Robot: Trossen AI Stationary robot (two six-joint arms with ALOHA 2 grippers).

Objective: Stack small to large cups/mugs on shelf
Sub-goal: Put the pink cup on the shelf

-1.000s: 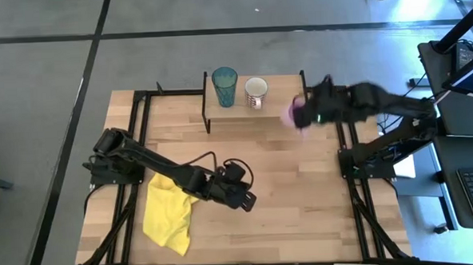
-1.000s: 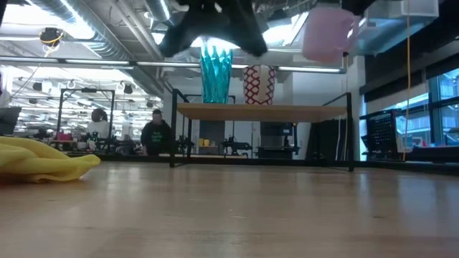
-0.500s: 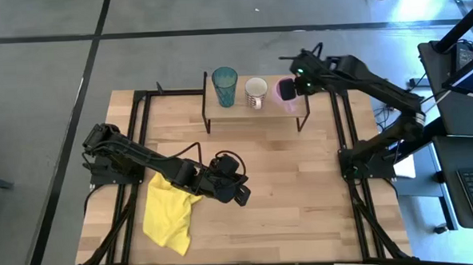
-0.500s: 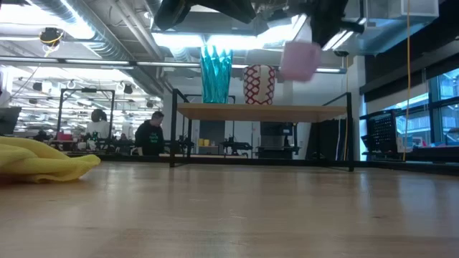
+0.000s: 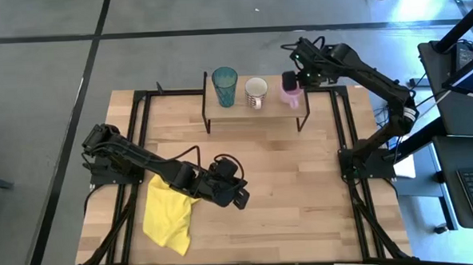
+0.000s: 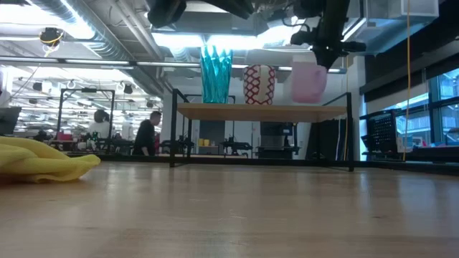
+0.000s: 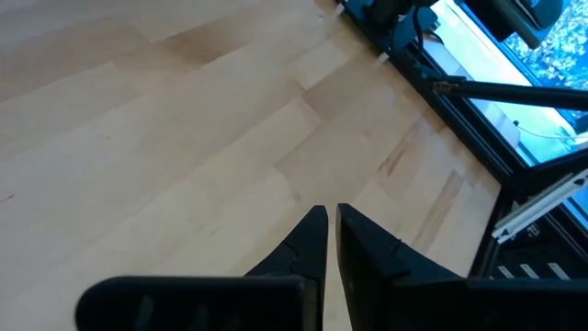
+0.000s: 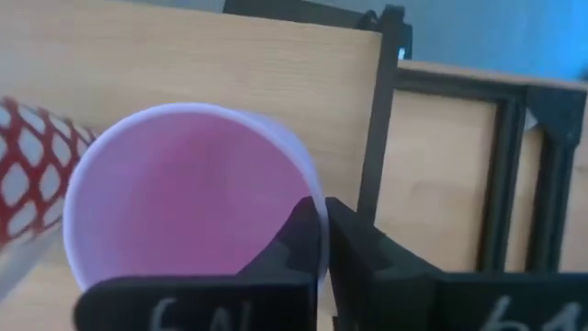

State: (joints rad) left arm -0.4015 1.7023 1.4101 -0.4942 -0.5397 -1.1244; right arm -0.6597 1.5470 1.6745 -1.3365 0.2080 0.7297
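The teal tumbler (image 5: 225, 87) and the cream-white mug with a red net pattern (image 5: 256, 92) stand side by side on the light-wood shelf (image 5: 239, 111) at the table's far edge. The pink mug (image 5: 291, 92) is upright at the shelf's right end, next to the white mug (image 6: 259, 84). My right gripper (image 8: 317, 216) is shut on the pink mug (image 6: 308, 82) from above. In the low view the mug's base is level with the shelf board (image 6: 262, 111); I cannot tell whether it rests on it. My left gripper (image 5: 238, 196) is shut and empty above the table's middle. My right gripper holds the pink mug by its rim (image 8: 310, 204), on the side away from the white mug. One finger (image 8: 296, 237) is inside the mug and the other (image 8: 358, 248) outside the wall. The fingers come from above, pointing down. The mug hangs upright, mouth up.
A yellow cloth (image 5: 170, 213) lies crumpled on the table's left near part, beside my left arm. The shelf's black legs (image 5: 304, 117) stand on the tabletop. Bare wood (image 7: 184, 138) lies under my left gripper. People show far behind the table in the low view.
My right gripper has carried the pink mug from high at the shelf's right side toward the table's far left and down, to the shelf's right end beside the white mug. The mug has stayed upright in the hold.
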